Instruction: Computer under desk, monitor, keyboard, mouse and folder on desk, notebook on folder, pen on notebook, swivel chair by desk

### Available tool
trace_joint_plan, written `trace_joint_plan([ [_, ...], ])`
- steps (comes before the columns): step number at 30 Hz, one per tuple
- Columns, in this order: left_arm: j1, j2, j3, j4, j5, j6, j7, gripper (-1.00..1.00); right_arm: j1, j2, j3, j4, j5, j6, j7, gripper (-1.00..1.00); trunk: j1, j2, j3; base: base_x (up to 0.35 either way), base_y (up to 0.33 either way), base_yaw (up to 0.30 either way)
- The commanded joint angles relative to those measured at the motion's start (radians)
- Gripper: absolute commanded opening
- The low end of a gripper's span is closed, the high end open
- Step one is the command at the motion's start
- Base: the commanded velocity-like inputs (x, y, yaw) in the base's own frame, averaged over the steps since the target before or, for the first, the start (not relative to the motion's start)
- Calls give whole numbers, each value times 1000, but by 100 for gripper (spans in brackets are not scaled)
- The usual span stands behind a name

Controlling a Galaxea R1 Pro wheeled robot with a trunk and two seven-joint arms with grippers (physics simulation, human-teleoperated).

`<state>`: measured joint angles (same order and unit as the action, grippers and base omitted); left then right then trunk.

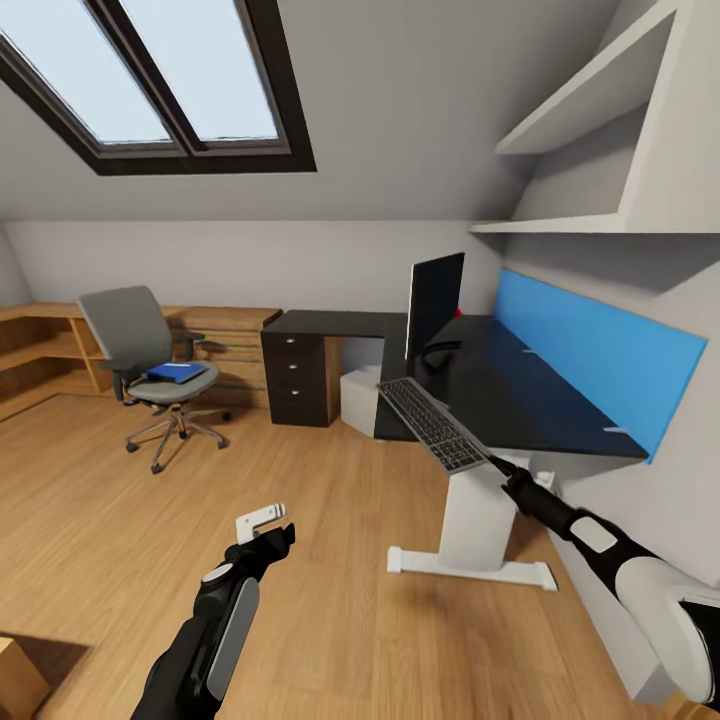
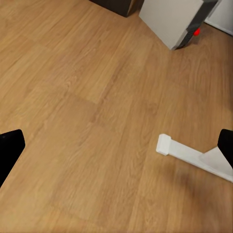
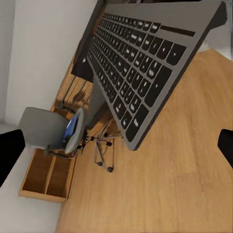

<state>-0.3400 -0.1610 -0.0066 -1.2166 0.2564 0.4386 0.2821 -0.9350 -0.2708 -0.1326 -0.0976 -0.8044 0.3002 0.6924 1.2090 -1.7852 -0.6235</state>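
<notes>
My right gripper [image 1: 494, 465] is open at the near end of a dark grey keyboard [image 1: 430, 424], which juts out over the front edge of the black desk [image 1: 540, 405]. The right wrist view looks along the keyboard [image 3: 145, 68]. A black monitor [image 1: 434, 300] stands on the desk, with a small red thing [image 1: 458, 312] behind it. The white computer [image 1: 360, 400] sits on the floor under the desk. A grey swivel chair [image 1: 135, 335] stands far left with a blue folder [image 1: 177, 372] on its seat. My left gripper [image 1: 268, 530] hangs open over bare floor.
The desk's white leg [image 1: 475, 525] and foot [image 2: 189, 154] stand between my arms. A dark drawer unit [image 1: 298, 378] and wooden shelves [image 1: 40, 350] line the back wall. A blue panel [image 1: 600, 350] backs the desk. A cardboard box [image 1: 15, 680] sits at the near left.
</notes>
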Motion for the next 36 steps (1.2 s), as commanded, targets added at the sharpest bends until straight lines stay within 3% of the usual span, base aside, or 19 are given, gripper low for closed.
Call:
trace_joint_plan([
  [1, -1, 0, -1, -1, 11, 3, 8, 100, -1, -3, -8, 8, -11, 9, 9, 100, 4, -8, -4, 0, 0, 0],
  [7, -1, 0, -1, -1, 11, 3, 8, 100, 0, -16, -8, 38, -115, 8, 49, 100, 27, -50, -23, 0, 0, 0],
  [12, -1, 0, -1, -1, 11, 3, 8, 100, 1, -28, -9, 61, -171, 8, 74, 100, 46, -85, -39, 0, 0, 0],
  [30, -1, 0, -1, -1, 12, 3, 8, 100, 6, -29, -7, 77, -194, 8, 89, 100, 115, -211, -95, 0, 0, 0],
  [36, -1, 0, -1, -1, 13, 4, 6, 100, 6, -27, -7, 78, -194, 8, 87, 100, 115, -211, -95, 0, 0, 0],
])
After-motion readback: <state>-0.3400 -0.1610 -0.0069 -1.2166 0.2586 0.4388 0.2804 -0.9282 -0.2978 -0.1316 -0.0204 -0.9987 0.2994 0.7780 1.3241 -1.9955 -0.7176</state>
